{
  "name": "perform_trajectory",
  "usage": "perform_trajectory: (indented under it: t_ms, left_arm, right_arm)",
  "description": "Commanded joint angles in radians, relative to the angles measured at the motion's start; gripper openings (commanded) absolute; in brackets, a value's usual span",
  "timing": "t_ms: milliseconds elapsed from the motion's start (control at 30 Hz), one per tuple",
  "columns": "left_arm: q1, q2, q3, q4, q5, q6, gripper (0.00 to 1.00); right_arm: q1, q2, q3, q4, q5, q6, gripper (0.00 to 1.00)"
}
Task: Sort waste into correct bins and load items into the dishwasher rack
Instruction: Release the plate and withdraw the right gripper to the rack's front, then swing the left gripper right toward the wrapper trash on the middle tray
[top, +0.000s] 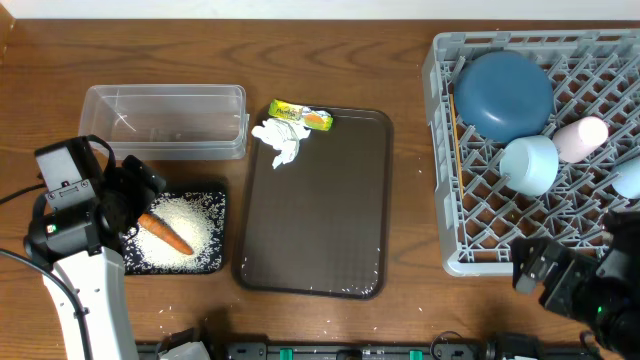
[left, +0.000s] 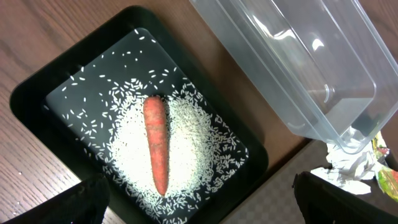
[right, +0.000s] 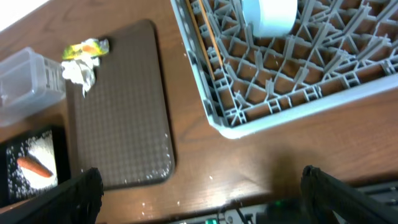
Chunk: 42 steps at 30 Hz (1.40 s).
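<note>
Left of brown tray (top: 320, 210), carrot (top: 165, 235) laid on rice (top: 195, 228) in black bin (top: 222, 240), left gripper (left: 202, 196) and right gripper (right: 202, 190) spread wide, empty.

rack (top: 470, 262): cut off at right edge | chopsticks (top: 455, 130): too thin to count | wrapper (left: 387, 177): not cropped

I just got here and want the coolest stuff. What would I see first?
The bright orange carrot lying on a heap of white rice in the black tray, at the table's left, jumps out first. Next is the big grey rack on the right, with a dark-blue bowl in it. A crumpled tissue and a yellow-green wrapper sit at the brown tray's far edge.
</note>
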<state>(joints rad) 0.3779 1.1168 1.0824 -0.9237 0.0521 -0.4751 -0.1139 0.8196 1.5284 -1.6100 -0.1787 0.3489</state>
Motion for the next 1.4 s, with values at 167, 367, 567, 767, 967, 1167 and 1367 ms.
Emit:
perform_trajectory:
  t_ms: [167, 367, 567, 767, 967, 1167, 1367]
  left_arm:
    - [0.005, 0.002, 0.012, -0.003, -0.012, -0.006, 0.97]
    - [0.005, 0.002, 0.012, -0.003, -0.012, -0.006, 0.97]
    - [0.005, 0.002, 0.012, -0.003, -0.012, -0.006, 0.97]
    - [0.005, 0.002, 0.012, -0.003, -0.012, -0.006, 0.97]
    - [0.005, 0.002, 0.012, -0.003, -0.012, -0.006, 0.97]
    - [0.005, 0.002, 0.012, 0.062, -0.011, -0.092, 0.97]
    - [0.005, 0.002, 0.012, 0.066, 0.101, -0.167, 0.97]
  right_arm:
    - [0.010, -0.008, -0.057, 0.154, 0.268, 0.021, 0.99]
    - [0.008, -0.008, -0.147, 0.181, 0.419, 0.095, 0.99]
    - [0.008, 0.002, -0.308, 0.285, 0.414, 0.164, 0.99]
    - [0.008, 0.028, -0.438, 0.371, 0.385, 0.212, 0.98]
    - [0.008, 0.050, -0.517, 0.367, 0.383, 0.212, 0.99]
    - [0.008, 0.058, -0.543, 0.364, 0.383, 0.212, 0.99]
    - [0.008, 0.058, -0.543, 0.364, 0.383, 0.212, 0.99]
